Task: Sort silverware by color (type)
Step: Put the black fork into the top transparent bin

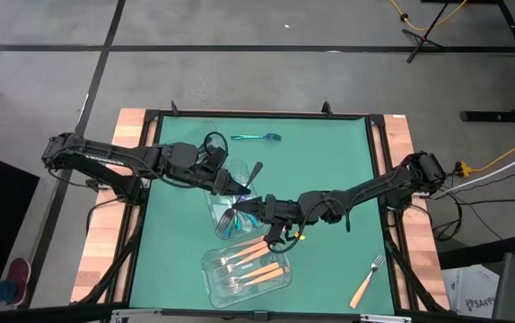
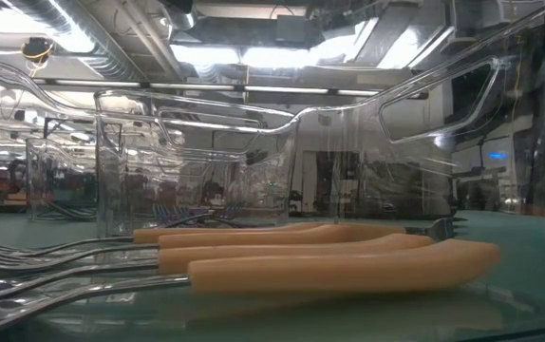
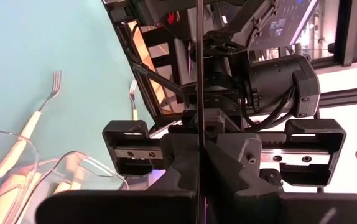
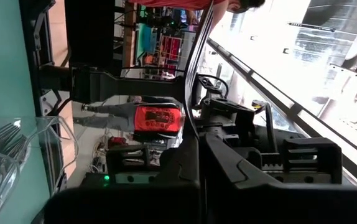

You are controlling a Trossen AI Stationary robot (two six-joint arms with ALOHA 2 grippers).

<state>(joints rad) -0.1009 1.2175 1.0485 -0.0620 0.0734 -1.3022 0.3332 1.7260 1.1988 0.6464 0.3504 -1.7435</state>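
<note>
My left gripper [image 1: 240, 188] [image 3: 198, 155] is over a clear container [image 1: 226, 215] that holds iridescent utensils, and it is shut on a slim black utensil [image 1: 256, 170]. Just right of that container, my right gripper [image 1: 265, 208] [image 4: 200, 155] is shut on the same thin black utensil [image 1: 281, 237]. A second clear container [image 1: 211, 274] near the table's near edge holds several orange-handled forks [image 2: 329, 266]. One iridescent utensil [image 1: 256, 136] lies flat near the far edge. An orange-handled fork [image 1: 368, 280] lies flat at the near right corner. My left gripper pinches the black utensil's thin stem [image 3: 198, 74] between its two shut fingers. The stem runs straight out past the fingertips, and the utensil is lifted clear above the container. My right gripper pinches a thin dark stem [image 4: 194, 93] between its two shut fingers. The stem curves away past the fingertips and is off the table.
The green mat [image 1: 329, 161] is bare on its far right part. The two arms nearly meet at the table's middle. Wooden side boards [image 1: 105, 242] flank the mat. In the right wrist view a person in a red top [image 4: 157, 118] stands beyond the table.
</note>
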